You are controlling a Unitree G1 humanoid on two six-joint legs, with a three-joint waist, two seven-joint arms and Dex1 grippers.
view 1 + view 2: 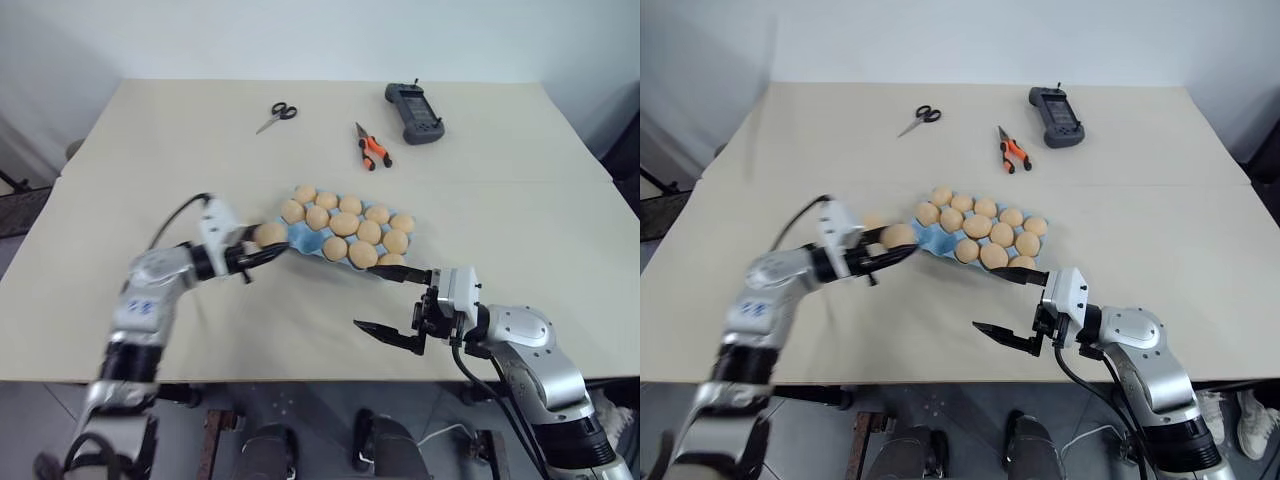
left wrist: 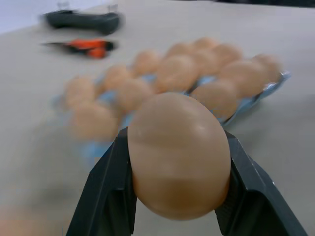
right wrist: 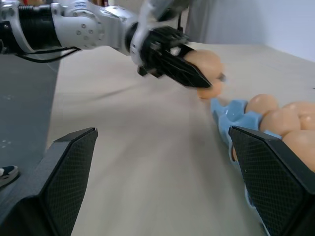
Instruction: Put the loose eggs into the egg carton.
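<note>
Right hand spread; left hand pinching egg.

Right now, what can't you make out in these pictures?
- Empty cups of the egg carton: left wrist view, blurred, and hidden behind the held egg.
- A possible loose egg beyond the left gripper: right eye view, mostly covered by it.
- Handheld device's screen: too small.

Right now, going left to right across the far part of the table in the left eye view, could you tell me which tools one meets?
Scissors → orange-handled pliers → dark handheld device.
</note>
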